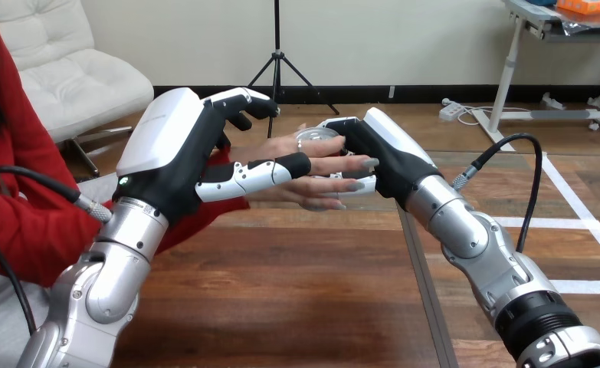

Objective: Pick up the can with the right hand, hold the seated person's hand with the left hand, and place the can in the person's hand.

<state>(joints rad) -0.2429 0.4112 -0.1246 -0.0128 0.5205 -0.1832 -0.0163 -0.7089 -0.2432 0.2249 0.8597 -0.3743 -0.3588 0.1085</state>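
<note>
Fingers [250, 175] of the left hand [174, 146] were half open beside the person's hand [327, 165]. The right hand [392, 161] gripped the can [316, 136] from the right, and the can sat against the person's hand. Looked like it was pretty much just a let-go from there.

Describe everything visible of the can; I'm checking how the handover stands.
Of the can just the round top shows: clear plastic with a raised rim, tilted a little toward the camera. Its body is hidden behind the person's hand, which it sits against. The right hand has its fingers curled round the can from the view's right. Whether the person's hand bears its weight cannot be told.
</note>
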